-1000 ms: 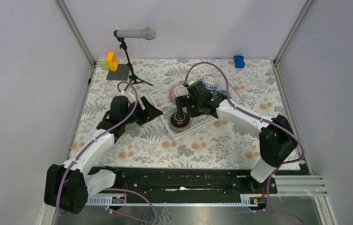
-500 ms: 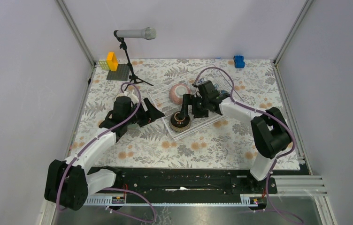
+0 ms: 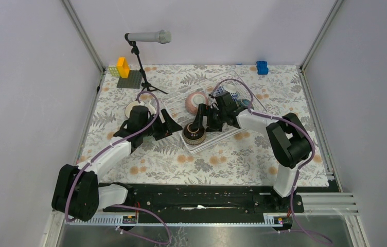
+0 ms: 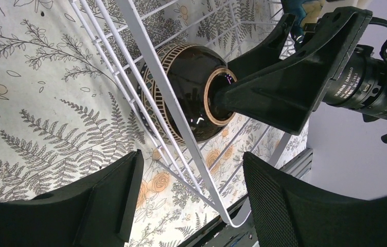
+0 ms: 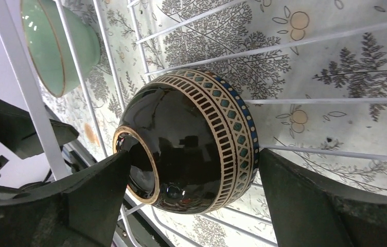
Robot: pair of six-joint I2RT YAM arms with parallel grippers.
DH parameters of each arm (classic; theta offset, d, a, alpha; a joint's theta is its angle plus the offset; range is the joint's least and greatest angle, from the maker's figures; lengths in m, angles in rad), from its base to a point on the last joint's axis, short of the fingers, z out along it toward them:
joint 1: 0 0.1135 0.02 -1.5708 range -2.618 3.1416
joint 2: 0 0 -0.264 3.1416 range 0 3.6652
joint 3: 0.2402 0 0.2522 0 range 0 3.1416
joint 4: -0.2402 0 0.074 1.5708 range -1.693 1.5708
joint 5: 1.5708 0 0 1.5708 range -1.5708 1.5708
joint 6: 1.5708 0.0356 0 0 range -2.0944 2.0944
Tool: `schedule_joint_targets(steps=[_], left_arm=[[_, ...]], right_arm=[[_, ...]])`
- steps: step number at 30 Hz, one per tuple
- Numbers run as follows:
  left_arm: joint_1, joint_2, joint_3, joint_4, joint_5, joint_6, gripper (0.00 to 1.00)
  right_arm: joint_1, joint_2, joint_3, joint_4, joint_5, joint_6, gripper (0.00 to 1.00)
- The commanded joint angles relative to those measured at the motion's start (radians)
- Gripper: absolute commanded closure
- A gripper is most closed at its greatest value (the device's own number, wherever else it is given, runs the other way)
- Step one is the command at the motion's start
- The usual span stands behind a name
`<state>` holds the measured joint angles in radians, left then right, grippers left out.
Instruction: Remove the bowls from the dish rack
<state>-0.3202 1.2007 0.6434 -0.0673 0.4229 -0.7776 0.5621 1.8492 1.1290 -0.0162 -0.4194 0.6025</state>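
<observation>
The white wire dish rack (image 3: 222, 135) lies at mid-table. A glossy dark bowl with a gold-and-teal patterned band (image 3: 195, 136) lies tipped in its near-left corner. My right gripper (image 3: 198, 126) is open around it, one finger against the foot ring and the other against the patterned rim (image 5: 201, 154). A pink bowl (image 3: 196, 99) stands behind it, and a blue-white zigzag bowl (image 3: 222, 91) is partly hidden by the right arm. My left gripper (image 3: 173, 125) is open and empty, its jaws on either side of the rack's corner rim (image 4: 181, 123), facing the dark bowl (image 4: 191, 77).
A mint green bowl (image 5: 57, 46) shows through the rack wires, outside the rack on the left; in the top view it is half hidden behind the left arm (image 3: 131, 108). A microphone stand (image 3: 141, 62), a grey baseplate with a yellow brick (image 3: 128, 78) and a blue brick (image 3: 262, 67) stand at the back.
The right gripper has drawn left and closed in on the dark bowl, nudging it slightly left. The left gripper has come down a little by the rack's corner.
</observation>
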Motion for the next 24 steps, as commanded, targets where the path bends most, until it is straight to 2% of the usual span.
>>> schedule_joint_targets(steps=[1,4,9,19,24], left_arm=[[-0.006,0.010,-0.008,0.064,0.008,0.018,0.25],[-0.006,-0.006,-0.012,0.064,0.008,0.017,0.26],[-0.006,-0.053,-0.004,0.039,-0.010,0.017,0.26],[-0.006,-0.163,0.019,-0.008,-0.026,0.000,0.26],[-0.006,-0.190,0.025,-0.013,-0.023,-0.015,0.26]], right_arm=[[-0.012,0.023,-0.056,0.133,-0.020,0.077,0.00],[-0.021,-0.021,-0.101,0.201,-0.024,0.114,0.06],[-0.027,-0.074,-0.081,0.160,-0.038,0.101,0.22],[-0.030,-0.251,-0.036,0.031,0.038,0.044,0.29],[-0.036,-0.283,-0.020,-0.013,0.035,0.032,0.31]])
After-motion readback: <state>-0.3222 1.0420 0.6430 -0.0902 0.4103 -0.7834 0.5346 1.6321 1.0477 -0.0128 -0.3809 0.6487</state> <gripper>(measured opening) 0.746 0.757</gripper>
